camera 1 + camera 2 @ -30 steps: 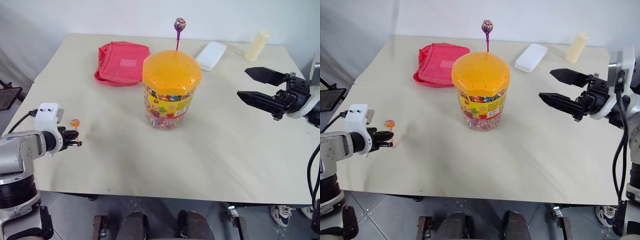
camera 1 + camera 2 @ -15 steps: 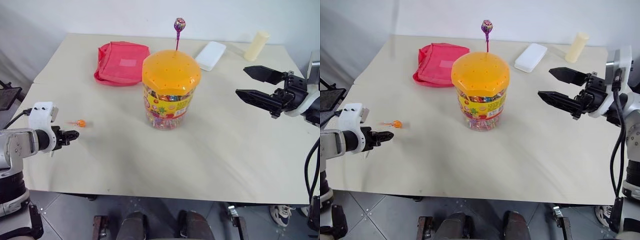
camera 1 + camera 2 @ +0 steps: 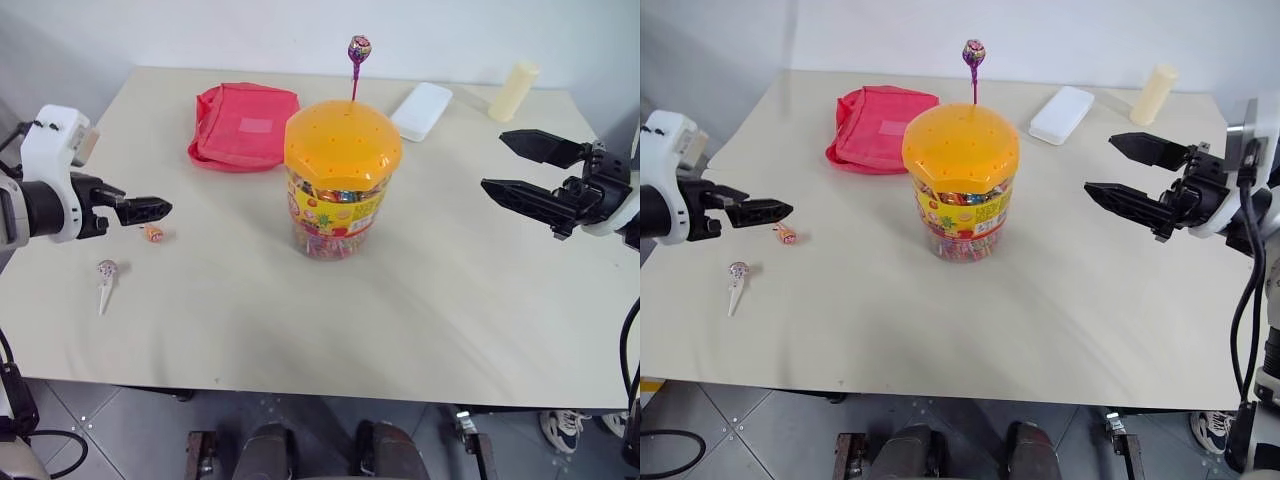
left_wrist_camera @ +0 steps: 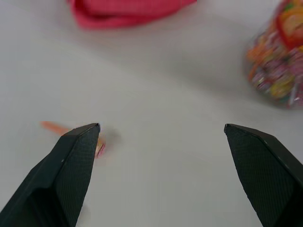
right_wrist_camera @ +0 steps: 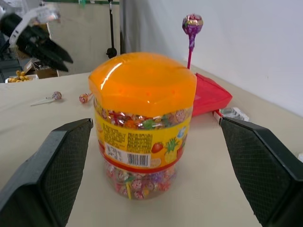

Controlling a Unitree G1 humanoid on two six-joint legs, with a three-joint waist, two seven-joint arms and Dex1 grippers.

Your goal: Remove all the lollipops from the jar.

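Note:
The jar (image 3: 340, 205), a clear tub with a domed orange lid (image 3: 343, 140), stands mid-table. One purplish-multicolour lollipop (image 3: 359, 48) sticks upright from the lid's far side. Two lollipops lie on the table at the left: an orange one (image 3: 153, 233) and a purple one (image 3: 106, 270) on a white stick. My left gripper (image 3: 160, 208) moves open and empty well above the table. Off to the jar's right, my right gripper (image 3: 495, 162) is held open and empty, pointing at the jar (image 5: 142, 123).
A red pouch (image 3: 245, 125) lies behind the jar to the left. A white flat box (image 3: 422, 110) and a pale yellow cylinder (image 3: 514, 90) sit at the back right. The table's left edge is close to the two lying lollipops.
My left gripper opened. The gripper then rose, uncovering the purple lollipop. The right arm held still.

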